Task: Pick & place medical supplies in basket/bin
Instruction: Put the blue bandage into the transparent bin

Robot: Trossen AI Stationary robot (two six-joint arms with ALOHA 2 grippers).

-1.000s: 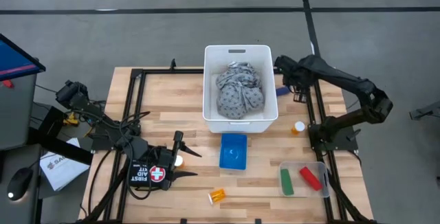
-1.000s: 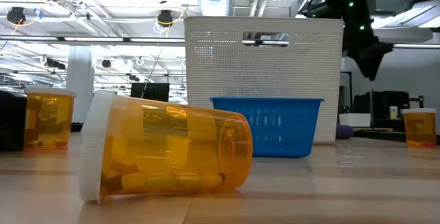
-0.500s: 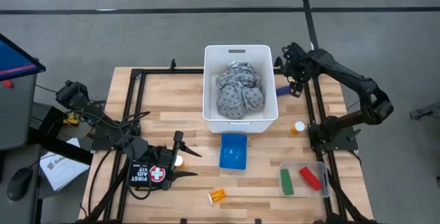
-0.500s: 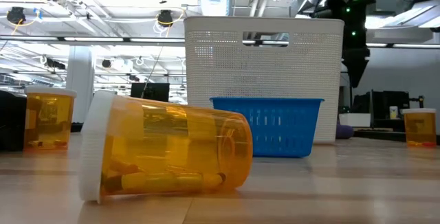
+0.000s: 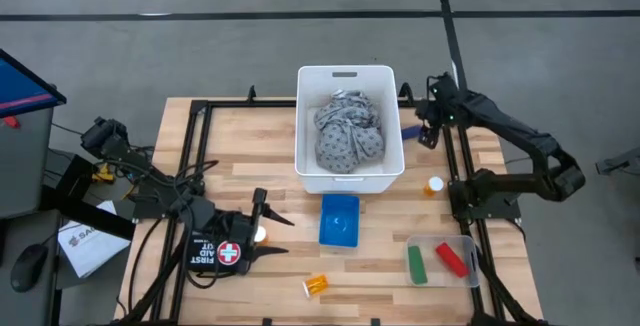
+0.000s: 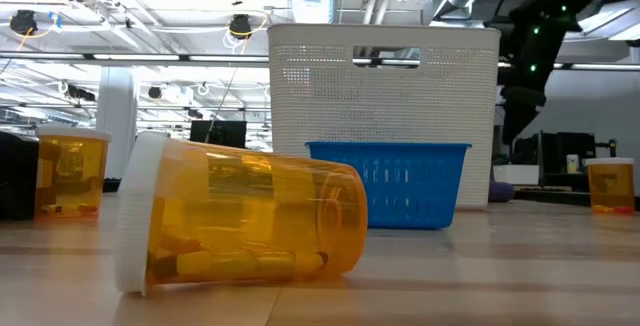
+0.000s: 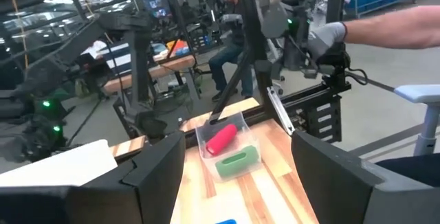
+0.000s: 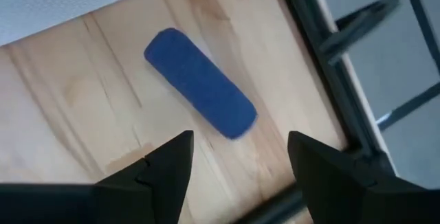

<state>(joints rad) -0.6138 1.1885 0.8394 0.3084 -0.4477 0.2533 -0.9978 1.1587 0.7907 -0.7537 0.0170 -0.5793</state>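
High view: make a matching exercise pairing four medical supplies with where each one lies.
Things:
1. grey patterned cloth
2. green stick-like piece
3. short blue stick-like piece
4. orange pill bottle lying on its side

Places:
A. bare wood below the right gripper
B. clear plastic tray
C. tall white bin
D. table's near edge

Pairs: 1-C, 2-B, 3-A, 4-D

Counter (image 5: 250,146): pale wood planks, matt. White bin (image 5: 349,78): perforated plastic. Orange pill bottle (image 6: 240,228): glossy translucent plastic. Grey cloth (image 5: 349,132): soft fabric.
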